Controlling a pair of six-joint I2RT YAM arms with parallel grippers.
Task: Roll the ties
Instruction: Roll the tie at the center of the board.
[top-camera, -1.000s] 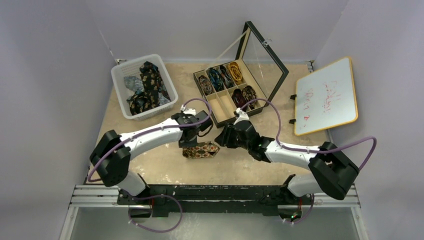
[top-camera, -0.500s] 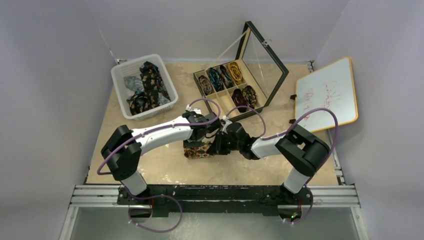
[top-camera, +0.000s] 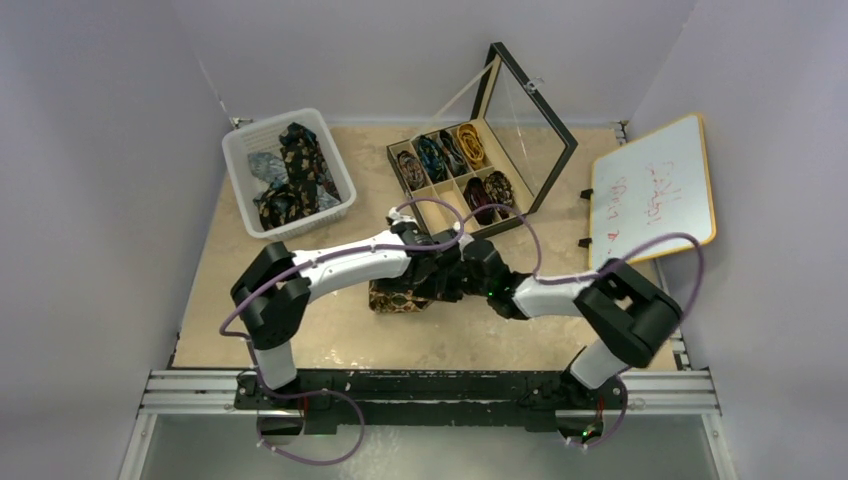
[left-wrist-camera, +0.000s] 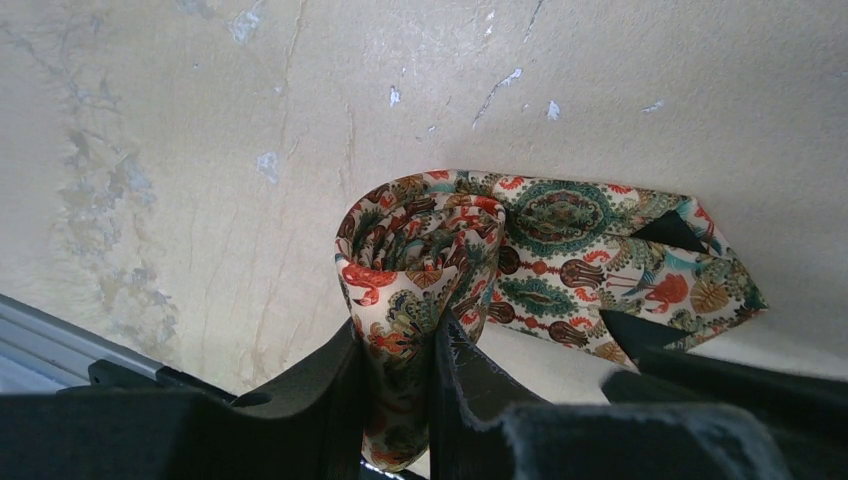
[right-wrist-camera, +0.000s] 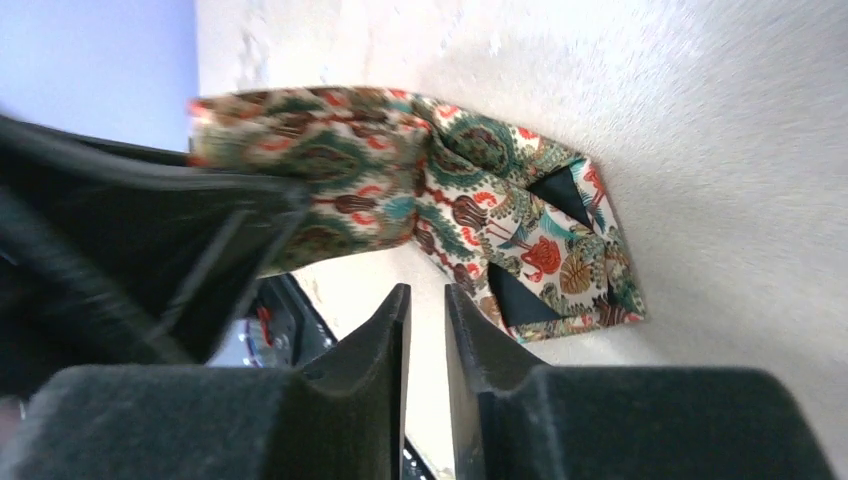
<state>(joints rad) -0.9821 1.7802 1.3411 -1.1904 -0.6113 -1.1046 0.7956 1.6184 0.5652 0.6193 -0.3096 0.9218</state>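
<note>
**Tie half rolled, both arms huddled mid-frame**

The whiteboard (top-camera: 652, 190) at the right has red scribble I can't read. Both arms bend inward, wrists meeting at the centre of the top view. My left gripper (left-wrist-camera: 400, 350) pinches the coiled end of the tie (left-wrist-camera: 560, 240), which lies on the table (top-camera: 330, 335) just below centre. My right gripper (right-wrist-camera: 425, 310) is nearly closed, with just a slit between the jaws, and holds nothing.

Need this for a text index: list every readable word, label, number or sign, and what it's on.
Red handwritten marks on the white, orange-framed whiteboard: too small and blurred to read.
Paisley-patterned fabric tie: pattern only, no lettering.
No other text shows.
</note>
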